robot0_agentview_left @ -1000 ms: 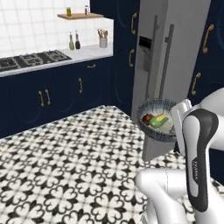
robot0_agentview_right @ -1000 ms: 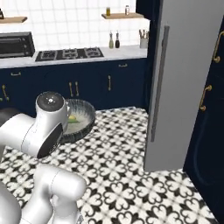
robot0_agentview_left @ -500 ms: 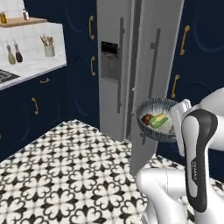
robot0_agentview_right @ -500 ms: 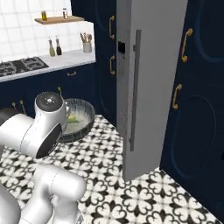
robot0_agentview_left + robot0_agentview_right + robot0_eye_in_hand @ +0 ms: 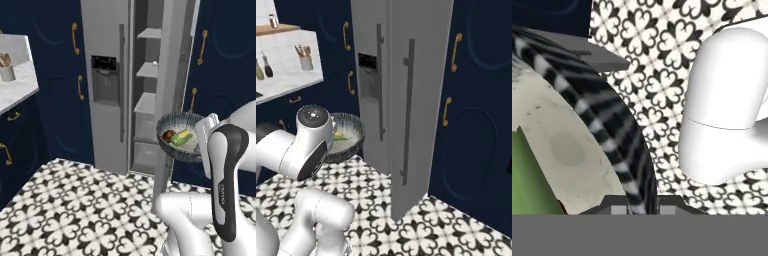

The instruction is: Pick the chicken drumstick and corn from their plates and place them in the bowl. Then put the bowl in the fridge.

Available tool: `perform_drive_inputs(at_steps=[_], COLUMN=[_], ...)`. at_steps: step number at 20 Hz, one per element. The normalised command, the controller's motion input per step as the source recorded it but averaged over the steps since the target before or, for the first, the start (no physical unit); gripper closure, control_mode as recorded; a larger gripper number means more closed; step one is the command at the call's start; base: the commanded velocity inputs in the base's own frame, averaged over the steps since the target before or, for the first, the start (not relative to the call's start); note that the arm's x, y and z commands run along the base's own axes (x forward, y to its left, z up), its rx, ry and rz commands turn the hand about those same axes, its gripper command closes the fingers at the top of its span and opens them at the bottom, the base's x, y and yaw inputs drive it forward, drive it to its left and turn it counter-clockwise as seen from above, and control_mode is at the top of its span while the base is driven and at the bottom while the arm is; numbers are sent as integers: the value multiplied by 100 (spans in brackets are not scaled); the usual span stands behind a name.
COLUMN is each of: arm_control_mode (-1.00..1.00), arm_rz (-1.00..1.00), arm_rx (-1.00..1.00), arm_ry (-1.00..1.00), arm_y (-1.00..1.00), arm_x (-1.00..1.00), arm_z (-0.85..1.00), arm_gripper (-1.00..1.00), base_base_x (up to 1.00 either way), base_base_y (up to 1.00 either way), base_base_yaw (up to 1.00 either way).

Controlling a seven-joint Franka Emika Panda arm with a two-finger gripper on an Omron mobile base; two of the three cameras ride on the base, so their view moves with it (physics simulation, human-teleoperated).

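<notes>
Loaded bowl carried to the open fridge.

The bowl is held off the floor in front of the fridge, with chicken drumstick and corn inside, level so nothing rolls out. The pincer is pinched shut on the bowl rim. The door is swung open; shelves are exposed for placement.

No readable text, brand, number or sign appears anywhere. The fridge door carries a dark dispenser panel with faint light marks (too small and blurred to make out as letters or digits).
</notes>
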Motion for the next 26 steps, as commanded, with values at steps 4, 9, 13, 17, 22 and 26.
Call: perform_drive_inputs(at_steps=[4,9,13,17,22,26], arm_control_mode=[100,100,100,100,100,100], arm_rz=[0,0,0,0,0,0], arm_rx=[0,0,0,0,0,0], arm_ry=[0,0,0,0,0,0], arm_y=[0,0,0,0,0,0], arm_x=[0,0,0,0,0,0], arm_z=[0,0,0,0,0,0], arm_gripper=[100,100,100,100,100,100], base_base_x=[43,30,40,87,82,33], base_base_y=[100,100,100,70,82,86], base_base_yaw=[-51,-47,-49,-68,-64,-42])
